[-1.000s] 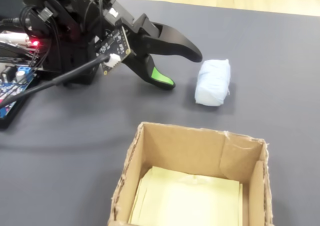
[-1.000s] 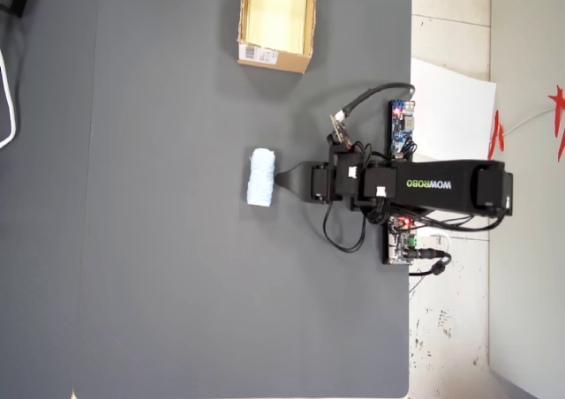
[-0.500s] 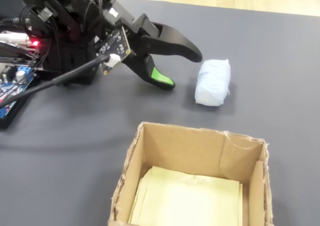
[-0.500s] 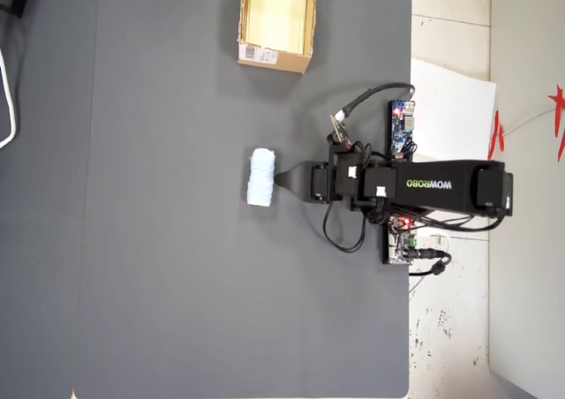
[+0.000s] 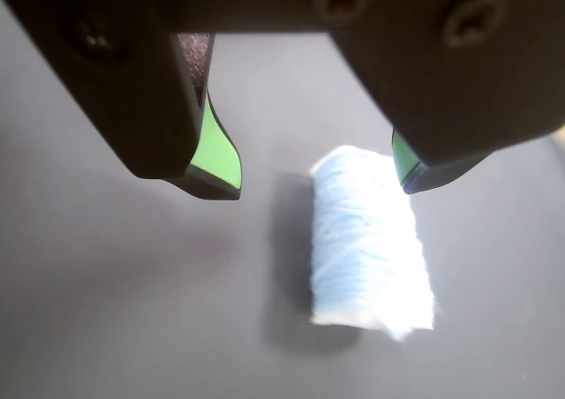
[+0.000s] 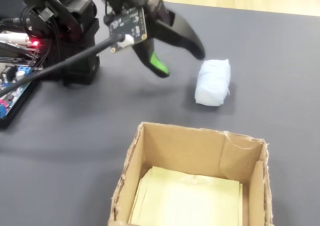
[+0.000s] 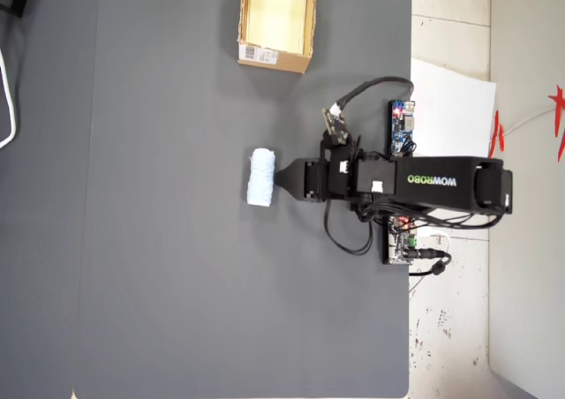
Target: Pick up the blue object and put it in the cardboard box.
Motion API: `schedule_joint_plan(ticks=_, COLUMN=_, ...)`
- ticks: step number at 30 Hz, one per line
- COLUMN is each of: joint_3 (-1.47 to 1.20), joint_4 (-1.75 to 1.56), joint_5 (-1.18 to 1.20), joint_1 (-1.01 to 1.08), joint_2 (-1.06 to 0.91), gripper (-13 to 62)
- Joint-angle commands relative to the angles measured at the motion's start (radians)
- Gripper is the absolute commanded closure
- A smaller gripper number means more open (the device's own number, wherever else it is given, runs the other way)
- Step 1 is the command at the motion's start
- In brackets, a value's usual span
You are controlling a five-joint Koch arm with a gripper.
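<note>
1. The box (image 6: 192,186) is running off the bottom edge of the fixed view, so its near wall is cut away; only its pale yellow floor and three tan walls are showing.
2. In the overhead view the gripper's (image 7: 281,179) two jaws are lying one over the other, so their gap is not showing there.
3. In the wrist view the arm's black housing is filling the top and the picture is blurring toward the edges.
4. The arm (image 7: 424,184) is reaching flat across the dark mat (image 7: 177,284) in the overhead view, the gripper raised above the mat in the fixed view.
5. The jaws are standing apart, green pads facing inward, holding nothing.
6. The blue roll (image 5: 369,240) is lying on the mat just beyond the jaw tips, untouched, well apart from the box.
</note>
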State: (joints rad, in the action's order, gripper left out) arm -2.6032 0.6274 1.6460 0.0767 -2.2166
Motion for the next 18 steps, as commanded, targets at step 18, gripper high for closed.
schedule_joint_plan(ticks=18, joint_3=0.402, joint_4=0.146, joint_5=-0.003, joint_1=-0.011, joint_2=0.405, gripper=15.8)
